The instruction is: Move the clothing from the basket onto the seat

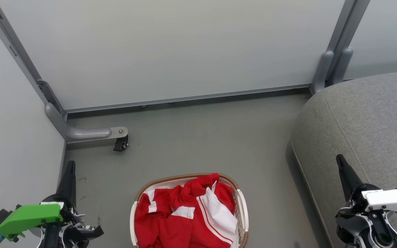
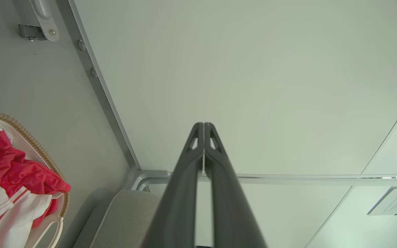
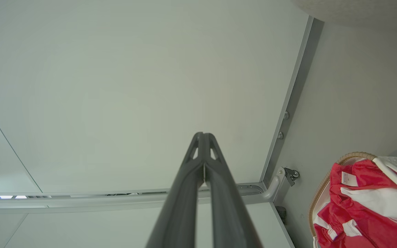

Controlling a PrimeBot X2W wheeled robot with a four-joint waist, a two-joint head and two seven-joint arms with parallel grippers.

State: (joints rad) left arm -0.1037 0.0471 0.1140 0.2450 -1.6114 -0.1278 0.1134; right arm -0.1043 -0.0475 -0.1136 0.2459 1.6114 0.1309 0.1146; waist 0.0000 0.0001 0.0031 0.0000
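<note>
Soft, even, bright light fills all three views, with no hard glare on the pale walls. The sofa (image 1: pixel 367 117) casts a dim shadow on the floor (image 1: pixel 202 137) along its left edge. Both wrist views are wide-angle and tilt and bow the panel frames (image 3: pixel 292 89) toward the edges. Focus looks sharp throughout.

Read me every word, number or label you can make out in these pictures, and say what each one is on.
Nothing here is legible.
Paper sheet on the wall: several printed lines, too small to read.
White tag on the red clothing: print too blurred to read.
Sticker on the right wrist cover: faint marks, too small to read.
</note>
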